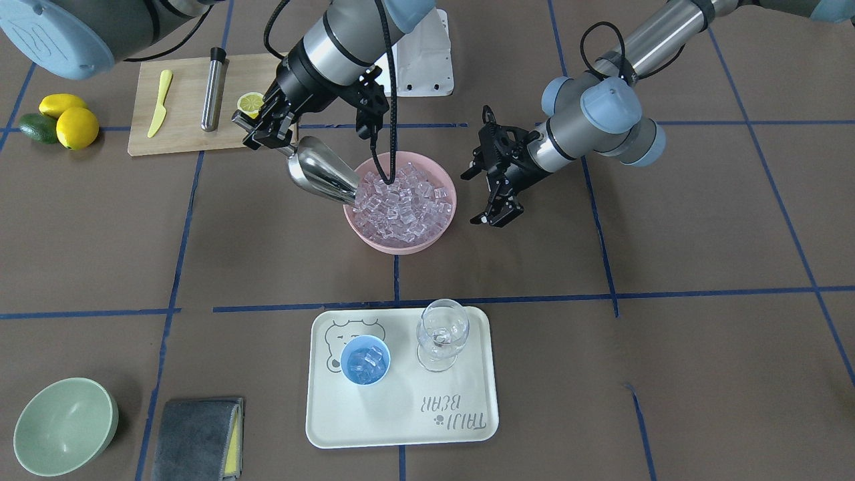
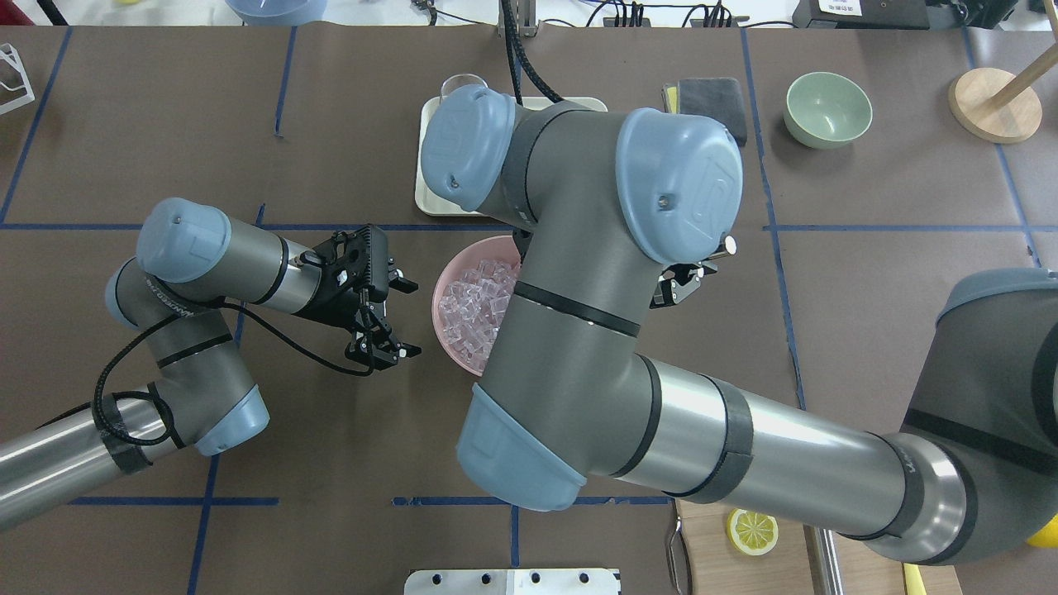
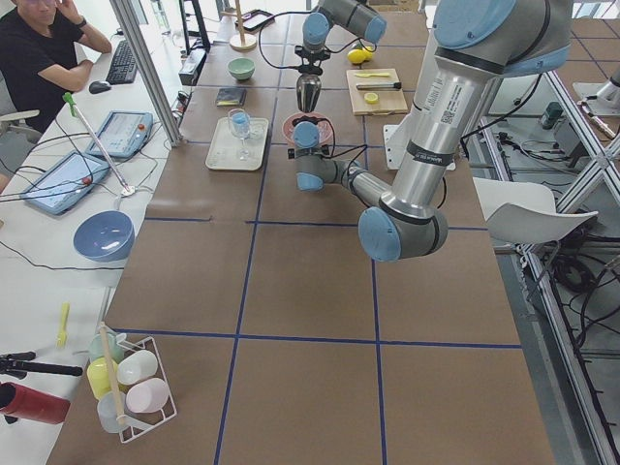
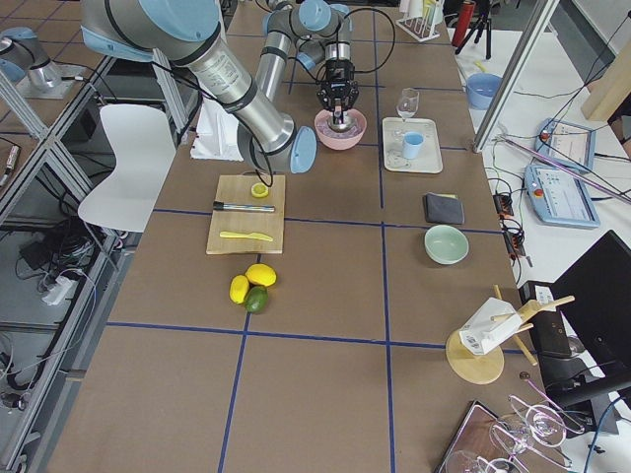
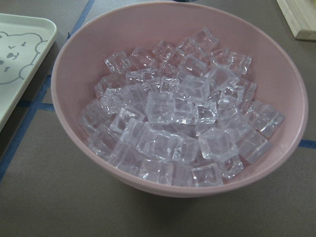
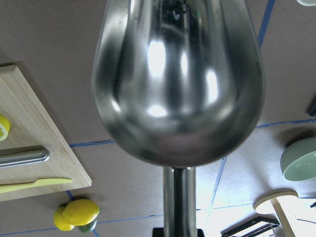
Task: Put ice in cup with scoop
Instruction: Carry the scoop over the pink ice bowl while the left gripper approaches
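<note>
My right gripper [image 1: 266, 133] is shut on the thin handle of the shiny steel scoop [image 1: 320, 175]. The scoop slants down with its mouth at the rim of the pink bowl [image 1: 401, 246], against the pile of clear ice cubes [image 1: 404, 200]. The right wrist view shows the scoop's underside [image 6: 177, 84]. My left gripper [image 1: 482, 195] is open and empty, just beside the bowl; its wrist view looks down on the ice [image 5: 182, 128]. The light-blue cup [image 1: 365, 360] stands on the cream tray [image 1: 401, 414] with a few cubes in it.
A clear wine glass [image 1: 441, 334] stands on the tray beside the cup. A wooden board [image 1: 187, 133] holds a yellow knife [image 1: 160, 102], steel cylinder [image 1: 214, 97] and lemon half [image 1: 251, 102]. Lemons and an avocado [image 1: 67, 120], a green bowl [image 1: 65, 425] and grey cloth [image 1: 199, 437] lie apart.
</note>
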Motion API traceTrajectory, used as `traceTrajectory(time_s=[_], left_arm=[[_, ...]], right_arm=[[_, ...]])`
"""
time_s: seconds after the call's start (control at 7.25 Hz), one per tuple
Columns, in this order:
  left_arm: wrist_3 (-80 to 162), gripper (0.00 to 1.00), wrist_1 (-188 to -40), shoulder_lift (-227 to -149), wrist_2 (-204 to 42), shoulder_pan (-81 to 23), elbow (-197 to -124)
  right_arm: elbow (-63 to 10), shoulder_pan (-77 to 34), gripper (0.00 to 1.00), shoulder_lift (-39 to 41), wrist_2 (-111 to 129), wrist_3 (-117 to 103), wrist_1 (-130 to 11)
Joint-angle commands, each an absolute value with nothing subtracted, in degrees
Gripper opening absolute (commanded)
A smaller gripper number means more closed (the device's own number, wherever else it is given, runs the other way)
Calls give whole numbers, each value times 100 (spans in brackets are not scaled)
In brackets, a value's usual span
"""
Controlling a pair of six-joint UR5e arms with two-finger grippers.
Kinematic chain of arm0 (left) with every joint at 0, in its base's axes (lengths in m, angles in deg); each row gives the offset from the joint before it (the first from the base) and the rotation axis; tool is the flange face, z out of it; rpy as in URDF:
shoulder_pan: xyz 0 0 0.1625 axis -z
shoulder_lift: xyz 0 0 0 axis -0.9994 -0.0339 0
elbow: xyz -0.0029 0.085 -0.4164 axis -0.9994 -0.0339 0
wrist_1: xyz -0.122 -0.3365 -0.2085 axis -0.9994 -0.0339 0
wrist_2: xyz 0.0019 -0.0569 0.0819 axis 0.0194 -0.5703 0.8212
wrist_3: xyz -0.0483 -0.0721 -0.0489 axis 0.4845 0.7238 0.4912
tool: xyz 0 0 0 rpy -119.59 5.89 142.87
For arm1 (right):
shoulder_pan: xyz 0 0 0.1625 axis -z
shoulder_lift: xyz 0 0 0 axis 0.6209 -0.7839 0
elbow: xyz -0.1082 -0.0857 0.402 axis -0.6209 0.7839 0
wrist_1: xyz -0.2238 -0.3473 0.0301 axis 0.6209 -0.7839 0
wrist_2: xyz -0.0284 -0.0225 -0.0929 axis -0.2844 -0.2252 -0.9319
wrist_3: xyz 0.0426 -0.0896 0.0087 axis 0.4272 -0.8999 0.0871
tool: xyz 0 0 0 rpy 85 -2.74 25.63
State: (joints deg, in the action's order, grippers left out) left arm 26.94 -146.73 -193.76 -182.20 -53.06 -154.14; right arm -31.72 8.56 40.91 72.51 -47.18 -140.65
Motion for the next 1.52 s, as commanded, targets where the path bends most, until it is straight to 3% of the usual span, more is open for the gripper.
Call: traceTrajectory(time_s=[0.0,1.38], left_arm=[[2694,100,-14673,-19412,-18220,-5316,-15407],[2694,100,-14665,-19448,-18220,-5316,-15407]], right_arm=[[-2610,885,0,4467,7145,-4762,-14168],[-2300,1359,0,4468,6828,-4753,-14239]])
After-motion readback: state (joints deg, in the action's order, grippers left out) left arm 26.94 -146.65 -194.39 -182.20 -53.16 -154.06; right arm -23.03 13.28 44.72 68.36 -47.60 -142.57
